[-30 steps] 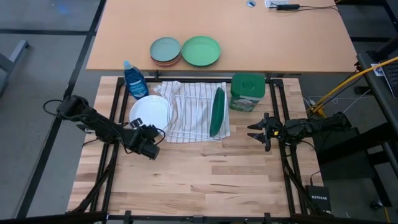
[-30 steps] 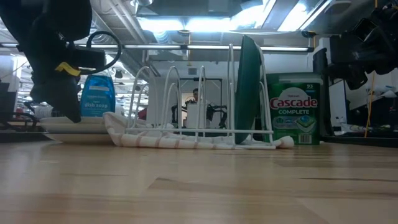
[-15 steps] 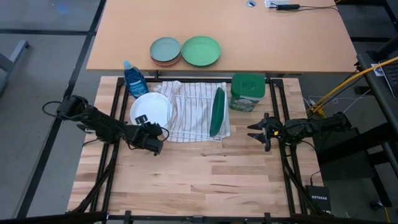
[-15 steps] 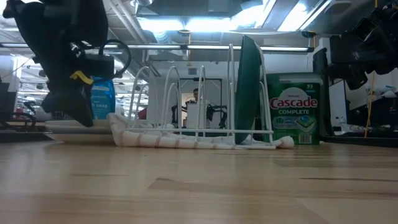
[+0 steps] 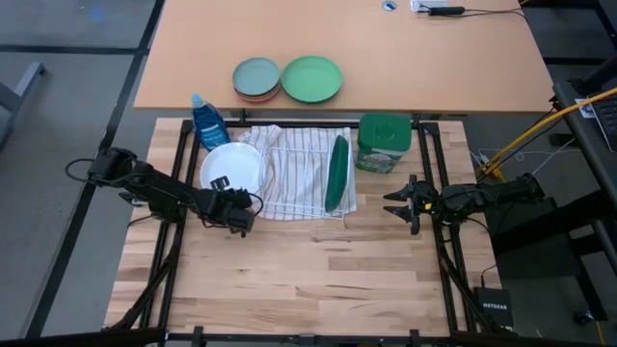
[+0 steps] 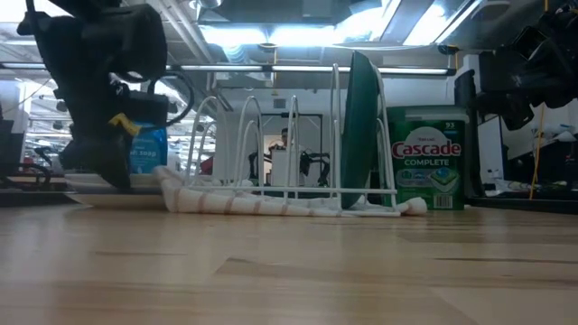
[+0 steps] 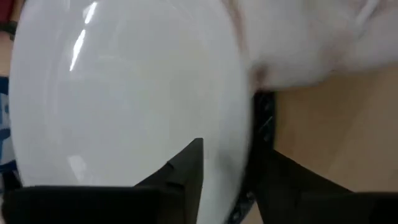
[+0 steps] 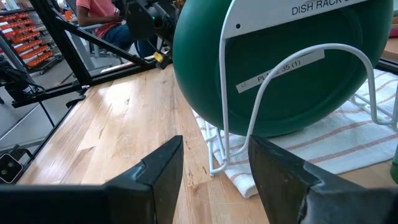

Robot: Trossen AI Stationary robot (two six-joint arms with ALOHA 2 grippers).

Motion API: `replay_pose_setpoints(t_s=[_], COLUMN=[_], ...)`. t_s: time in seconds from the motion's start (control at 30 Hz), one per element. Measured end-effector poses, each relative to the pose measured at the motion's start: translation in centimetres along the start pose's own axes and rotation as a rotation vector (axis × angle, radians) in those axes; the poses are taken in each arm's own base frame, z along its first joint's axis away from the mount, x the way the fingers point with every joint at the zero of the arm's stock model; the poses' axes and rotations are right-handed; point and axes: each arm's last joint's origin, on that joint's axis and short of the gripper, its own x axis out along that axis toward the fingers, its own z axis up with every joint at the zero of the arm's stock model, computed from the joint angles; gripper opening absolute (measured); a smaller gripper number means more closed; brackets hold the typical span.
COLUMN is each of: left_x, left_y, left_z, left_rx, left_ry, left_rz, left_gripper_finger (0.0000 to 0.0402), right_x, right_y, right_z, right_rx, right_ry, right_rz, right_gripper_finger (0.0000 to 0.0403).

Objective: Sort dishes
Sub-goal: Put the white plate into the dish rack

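White plate (image 7: 124, 99) fills the left wrist view between the parted left gripper (image 7: 227, 168).

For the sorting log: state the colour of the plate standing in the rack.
Dark green plate, clearest in the right wrist view.

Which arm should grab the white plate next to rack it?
Left. The left claw is open with a finger on each side of the white plate rim; the right claw waits open beyond the rack.
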Motion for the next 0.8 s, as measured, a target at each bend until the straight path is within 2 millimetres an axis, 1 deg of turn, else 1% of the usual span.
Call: replay_pose_setpoints(t_s=[0.2,0.3,0.43,0.57,0.8], left_x=[0.2,0.2,0.2,0.0,-1.2], left_y=[0.2,0.1,0.1,0.1,0.2], left_z=[0.4,0.6,0.6,0.9,2.0], left_rx=[-0.015,-0.019,-0.026,-0.062,-0.127], left_ry=[0.013,-0.002,-0.009,-0.007,-0.025], left_rz=[-0.042,-0.046,-0.050,-0.060,-0.119], left_gripper_finger=[0.0042,0.0019,0.0018,0.0025,0.0017], right_x=[0.0,0.0,0.0,0.0,0.0], right_y=[0.0,0.0,0.0,0.0,0.0], right_z=[0.0,0.0,0.0,0.0,0.0], right_rx=[0.000,0.000,0.000,0.000,0.000], right_ry=[0.000,0.000,0.000,0.000,0.000], right_rz=[0.000,0.000,0.000,0.000,0.000], right_gripper_finger=[0.0186,0.0186,0.0186,0.0186,0.0186])
